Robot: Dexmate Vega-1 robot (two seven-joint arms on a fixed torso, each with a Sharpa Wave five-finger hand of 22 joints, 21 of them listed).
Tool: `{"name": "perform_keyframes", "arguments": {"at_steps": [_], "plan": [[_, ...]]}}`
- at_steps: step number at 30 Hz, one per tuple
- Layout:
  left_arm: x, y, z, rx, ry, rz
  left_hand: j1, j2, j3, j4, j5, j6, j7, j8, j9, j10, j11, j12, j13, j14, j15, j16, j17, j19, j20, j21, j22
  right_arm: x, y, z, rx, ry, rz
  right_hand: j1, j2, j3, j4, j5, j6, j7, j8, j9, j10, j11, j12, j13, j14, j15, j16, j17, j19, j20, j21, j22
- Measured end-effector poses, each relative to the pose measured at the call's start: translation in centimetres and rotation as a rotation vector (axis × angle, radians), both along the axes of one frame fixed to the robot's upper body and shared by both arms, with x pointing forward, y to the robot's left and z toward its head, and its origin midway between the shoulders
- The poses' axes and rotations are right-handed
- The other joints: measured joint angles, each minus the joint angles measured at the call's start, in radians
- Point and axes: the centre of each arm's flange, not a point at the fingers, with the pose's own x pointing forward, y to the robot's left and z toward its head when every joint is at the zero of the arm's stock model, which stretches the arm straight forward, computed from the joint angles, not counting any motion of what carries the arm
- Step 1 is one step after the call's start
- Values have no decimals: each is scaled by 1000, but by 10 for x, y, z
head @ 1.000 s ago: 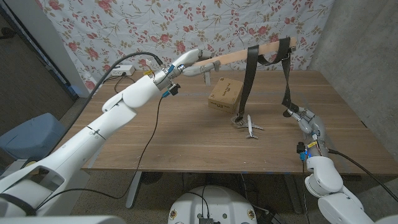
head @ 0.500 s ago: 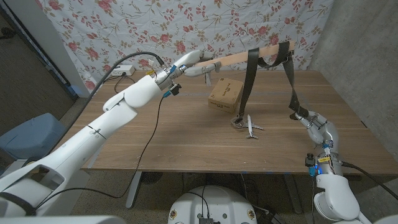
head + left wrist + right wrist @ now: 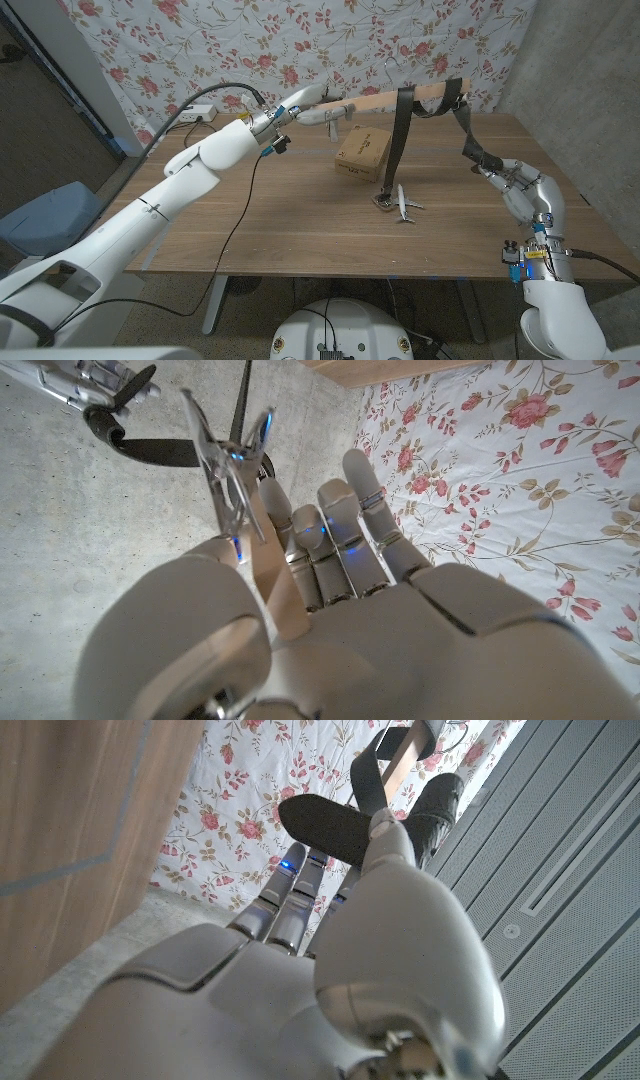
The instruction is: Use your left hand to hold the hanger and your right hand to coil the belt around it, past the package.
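Observation:
My left hand [image 3: 298, 99] grips one end of a wooden hanger bar [image 3: 375, 97] and holds it above the table's far side. In the left wrist view the left hand [image 3: 300, 600] is wrapped around the wood, beside one of the hanger's metal clips [image 3: 224, 465]. A dark belt [image 3: 402, 130] is looped over the bar near its free end. One part hangs down to a buckle [image 3: 383, 197] on the table, just right of the cardboard package [image 3: 363, 150]. The other end slants down to my right hand [image 3: 518, 185], which pinches the belt [image 3: 330, 825] between thumb and fingers.
A small white toy aeroplane [image 3: 406, 203] lies on the wooden table [image 3: 300, 220] beside the buckle. A floral cloth [image 3: 250, 40] hangs behind the table. A power strip [image 3: 200, 113] sits at the far left, with a black cable running along my left arm.
My right hand has moved right, away from the package, pulling the belt end from nearly vertical to a slant. The bar's free end has dipped slightly.

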Motion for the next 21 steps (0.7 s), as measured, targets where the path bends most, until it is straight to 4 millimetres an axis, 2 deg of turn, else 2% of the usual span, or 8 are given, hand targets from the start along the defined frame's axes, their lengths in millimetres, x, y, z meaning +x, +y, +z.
{"name": "perform_keyframes", "arguments": {"at_steps": [13,21], "plan": [[3,1,-1,42,24,21,0,0,0,0,0,-4,-4,5,0,0,0,0,0,0,0,0,0,0,0,0,-5,-30,15,53,-109,-98,-191,2,-2,-7,1,0,0,0,0,0,0,0,0,-1,6,-6,0,5,0,0,0,0],[5,0,-1,52,33,28,-1,0,-1,1,-6,-4,-4,6,-3,-1,2,-5,-4,0,0,6,0,0,0,0,-5,-45,30,97,-199,-159,-368,2,-2,-11,5,0,0,-11,-1,-1,0,0,0,-1,6,-5,0,9,0,0,7,-5]]}}
